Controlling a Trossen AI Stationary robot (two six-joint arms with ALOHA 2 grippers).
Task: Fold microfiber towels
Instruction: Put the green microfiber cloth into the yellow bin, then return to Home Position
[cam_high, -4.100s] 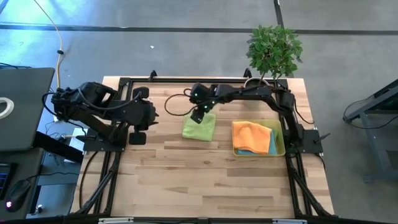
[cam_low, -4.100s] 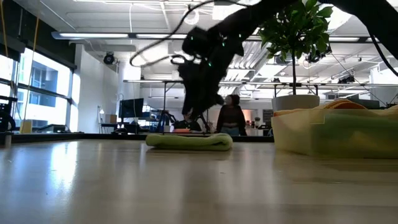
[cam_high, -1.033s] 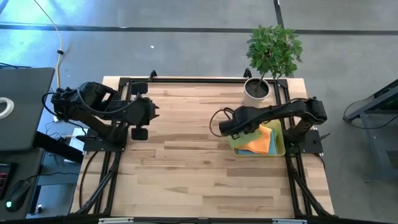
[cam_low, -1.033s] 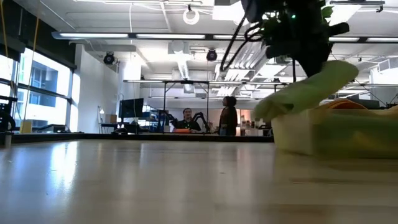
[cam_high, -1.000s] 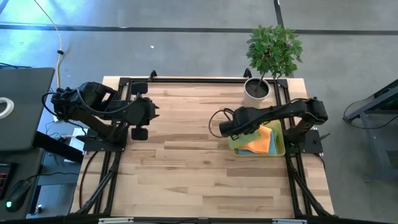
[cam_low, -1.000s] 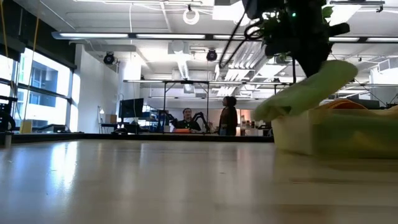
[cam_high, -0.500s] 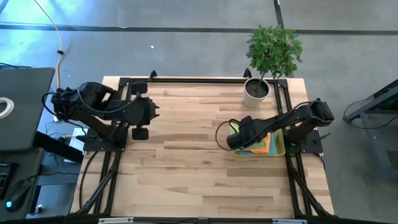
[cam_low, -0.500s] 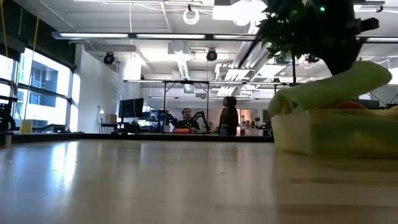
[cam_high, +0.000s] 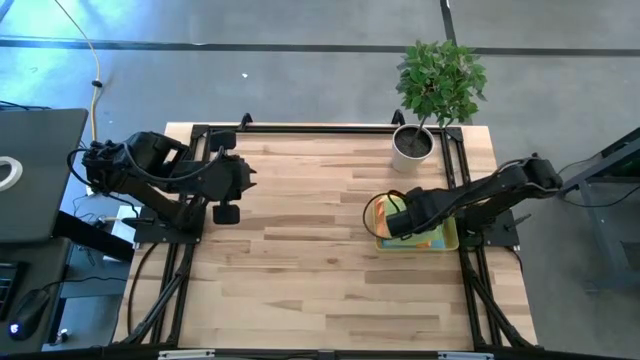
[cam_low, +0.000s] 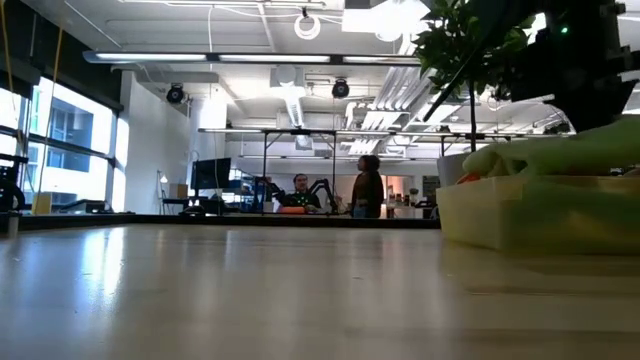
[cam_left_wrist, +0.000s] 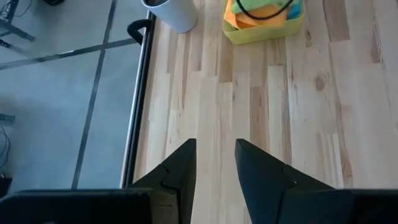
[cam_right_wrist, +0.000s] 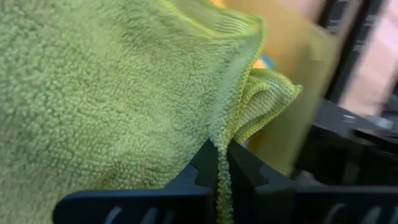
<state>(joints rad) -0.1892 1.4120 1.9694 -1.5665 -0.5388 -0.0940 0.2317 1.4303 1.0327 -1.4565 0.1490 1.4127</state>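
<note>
Looks like a big open robotics lab or workshop. Grey concrete floor (cam_high: 300, 80), strip ceiling lights (cam_low: 250, 57) and exposed ducting, more benches with gear and a couple of people (cam_low: 367, 187) behind the wooden worktop (cam_high: 300, 270).

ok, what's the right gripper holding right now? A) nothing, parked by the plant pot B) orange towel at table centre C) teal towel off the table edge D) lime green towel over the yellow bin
D: right gripper is pinched shut on the lime green towel, over the yellow bin.
</note>
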